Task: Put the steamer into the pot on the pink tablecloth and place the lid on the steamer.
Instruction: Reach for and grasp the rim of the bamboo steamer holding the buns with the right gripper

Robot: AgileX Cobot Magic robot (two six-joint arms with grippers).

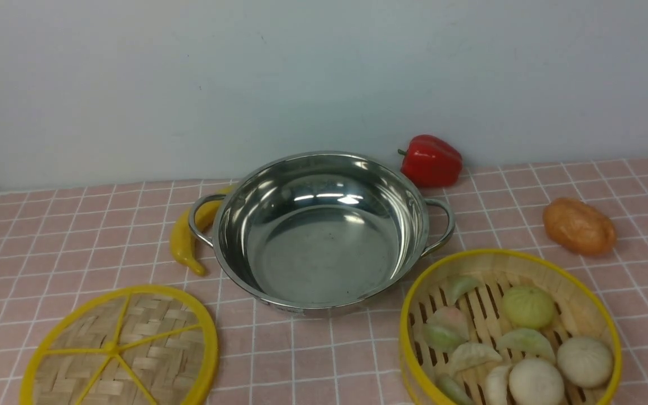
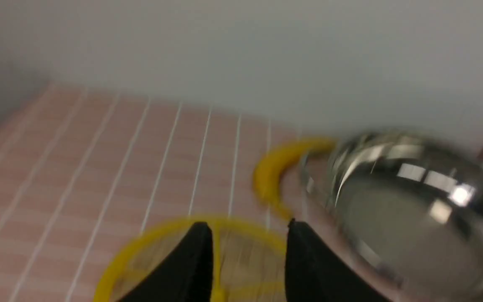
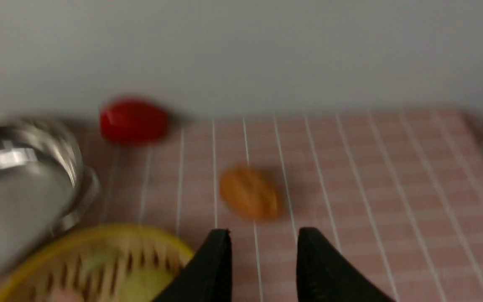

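Finds steamer (image 1: 504, 264) upright at near right of bench, on pink tablecloth (image 1: 76, 236), outside pot (image 1: 318, 247). Notes pale buns (image 1: 584, 361) and greenish dumplings (image 1: 526, 342) on its slatted floor; near edge cut by the frame. Locates pot at centre, mouth up, just left of steamer and farther back, right handle close to steamer's yellow rim; cannot tell whether touching. Finds lid (image 1: 121, 349) flat at near left, apart from pot and well apart from steamer. Records left claw (image 2: 247, 224) with jaws apart, clamped on nothing, above lid's far part; view blurred. Records right claw (image 3: 264, 230) likewise spread and bare, above the cloth just right of steamer. Notes yellow banana (image 1: 186, 242) curled beside pot's left handle, red pepper (image 1: 431, 160) far back against wall (image 1: 324, 73), orange lump (image 1: 580, 226) at right, beyond steamer.
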